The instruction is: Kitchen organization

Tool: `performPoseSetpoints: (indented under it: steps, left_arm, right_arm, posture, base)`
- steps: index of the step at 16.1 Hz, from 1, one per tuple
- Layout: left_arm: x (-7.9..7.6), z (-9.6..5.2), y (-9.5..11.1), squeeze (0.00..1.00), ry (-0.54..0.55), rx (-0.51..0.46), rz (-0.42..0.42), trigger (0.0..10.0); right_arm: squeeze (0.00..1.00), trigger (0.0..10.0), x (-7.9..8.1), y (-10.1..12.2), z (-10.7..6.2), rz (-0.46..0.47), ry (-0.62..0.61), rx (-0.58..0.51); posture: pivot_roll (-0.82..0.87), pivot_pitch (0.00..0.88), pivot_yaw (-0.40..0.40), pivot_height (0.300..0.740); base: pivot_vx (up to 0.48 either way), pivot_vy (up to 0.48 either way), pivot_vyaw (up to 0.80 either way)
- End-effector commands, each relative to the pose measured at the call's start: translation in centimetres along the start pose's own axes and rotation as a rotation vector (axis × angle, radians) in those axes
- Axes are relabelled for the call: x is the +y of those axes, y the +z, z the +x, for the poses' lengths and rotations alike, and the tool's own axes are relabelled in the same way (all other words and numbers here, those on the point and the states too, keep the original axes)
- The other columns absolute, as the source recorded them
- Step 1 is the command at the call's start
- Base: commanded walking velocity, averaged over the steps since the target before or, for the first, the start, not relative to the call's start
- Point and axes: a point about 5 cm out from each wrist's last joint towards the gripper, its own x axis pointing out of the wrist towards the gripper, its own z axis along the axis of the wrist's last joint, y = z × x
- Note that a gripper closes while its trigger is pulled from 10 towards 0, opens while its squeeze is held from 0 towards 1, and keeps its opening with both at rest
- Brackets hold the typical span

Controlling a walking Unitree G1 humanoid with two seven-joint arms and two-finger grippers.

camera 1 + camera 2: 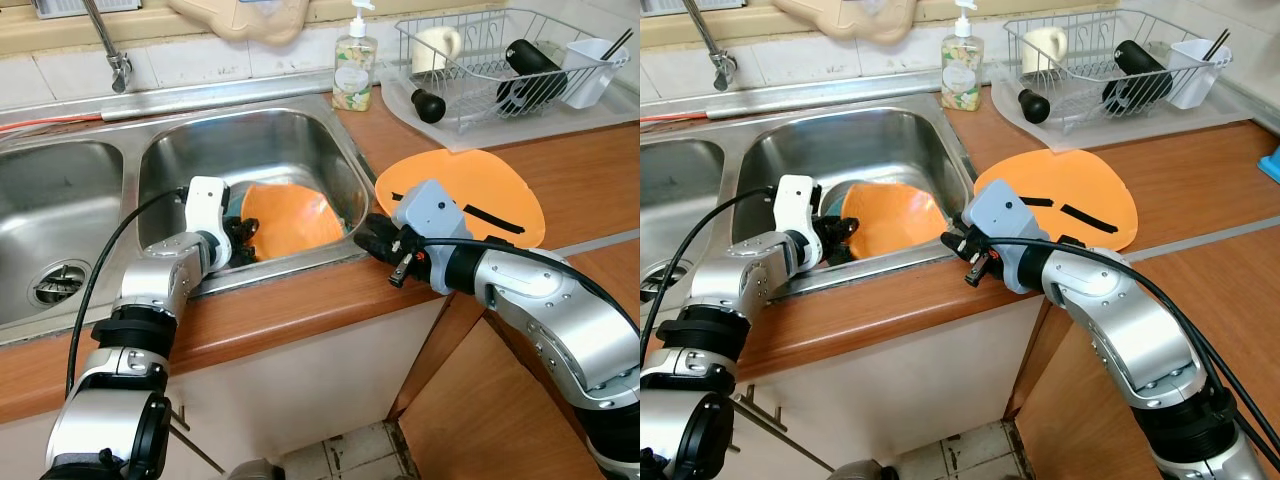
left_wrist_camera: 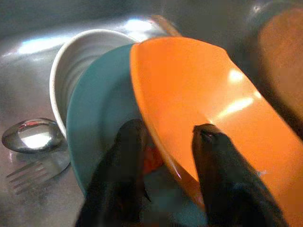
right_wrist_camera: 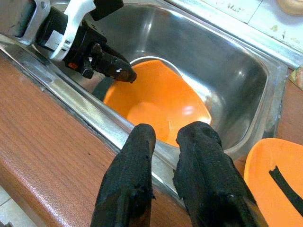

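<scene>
An orange plate (image 1: 295, 220) stands tilted in the right basin of the steel sink (image 1: 300, 262). Behind it lie a teal plate (image 2: 99, 109) and a white bowl (image 2: 75, 61). My left gripper (image 1: 240, 238) reaches into the basin and is open around the orange plate's rim (image 2: 156, 123), one finger behind it and one on its inner face. My right gripper (image 1: 368, 232) hovers at the sink's front right corner above the rim. Its fingers (image 3: 137, 156) are slightly open with nothing between them.
A spoon (image 2: 31, 135) and a fork (image 2: 33, 172) lie on the basin floor. An orange mat (image 1: 470, 190) with black strips lies on the wooden counter. Behind it stand a dish rack (image 1: 500, 60) and a soap bottle (image 1: 354, 65). A second basin (image 1: 50, 220) is on the left.
</scene>
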Motion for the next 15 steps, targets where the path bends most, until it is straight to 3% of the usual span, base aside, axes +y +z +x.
performPoseSetpoints:
  steps: [1, 5, 6, 10, 11, 12, 13, 15]
  left_arm:
    - [0.2, -0.3, 0.7, 1.00, 0.012, -0.021, 0.048, 10.0]
    - [0.3, -0.8, 2.1, 1.00, 0.014, -0.166, 0.116, 10.0]
    - [0.3, -1.3, 3.1, 1.00, 0.010, -0.266, 0.139, 10.0]
    - [-0.3, -2.5, 3.8, 1.00, -0.061, -0.374, 0.154, 10.0]
    - [-0.6, -2.7, 3.7, 1.00, -0.095, -0.384, 0.154, 10.0]
    - [-0.9, -2.9, 3.6, 1.00, -0.122, -0.389, 0.152, 10.0]
    - [-1.6, -3.1, 3.4, 1.00, -0.177, -0.397, 0.140, 10.0]
    - [-2.3, -3.3, 3.3, 1.00, -0.227, -0.404, 0.132, 10.0]
  right_arm:
    - [0.00, 10.0, 0.0, -0.1, 0.0, -0.001, -0.005, -0.002]
    - [0.00, 10.0, -1.1, 0.0, -0.2, 0.024, -0.087, -0.017]
    - [0.00, 10.0, -2.8, -0.1, -0.4, 0.066, -0.207, -0.019]
    - [0.04, 10.0, -7.1, -1.3, -1.8, 0.233, -0.480, 0.018]
    - [0.69, 10.0, -8.0, -1.9, -2.3, 0.283, -0.536, 0.031]
    - [0.94, 10.0, -8.7, -2.3, -2.8, 0.326, -0.578, 0.039]
    - [1.00, 10.0, -9.6, -3.1, -3.4, 0.398, -0.619, 0.052]
    - [1.00, 10.0, -10.6, -3.9, -3.9, 0.455, -0.659, 0.066]
  posture:
    - [-0.12, 0.000, 0.048, 0.740]
    - [-0.12, 0.000, 0.048, 0.740]
    - [-0.12, 0.000, 0.048, 0.740]
    - [-0.11, 0.000, 0.047, 0.740]
    - [-0.11, 0.000, 0.047, 0.740]
    - [-0.11, 0.000, 0.047, 0.740]
    - [-0.11, 0.000, 0.046, 0.740]
    - [-0.11, 0.000, 0.047, 0.740]
  base:
    - [0.000, 0.000, 0.00]
    - [0.000, 0.000, 0.00]
    - [0.000, 0.000, 0.00]
    - [0.000, 0.000, 0.00]
    - [0.000, 0.000, 0.00]
    - [0.000, 0.000, 0.00]
    - [0.000, 0.000, 0.00]
    - [0.000, 0.000, 0.00]
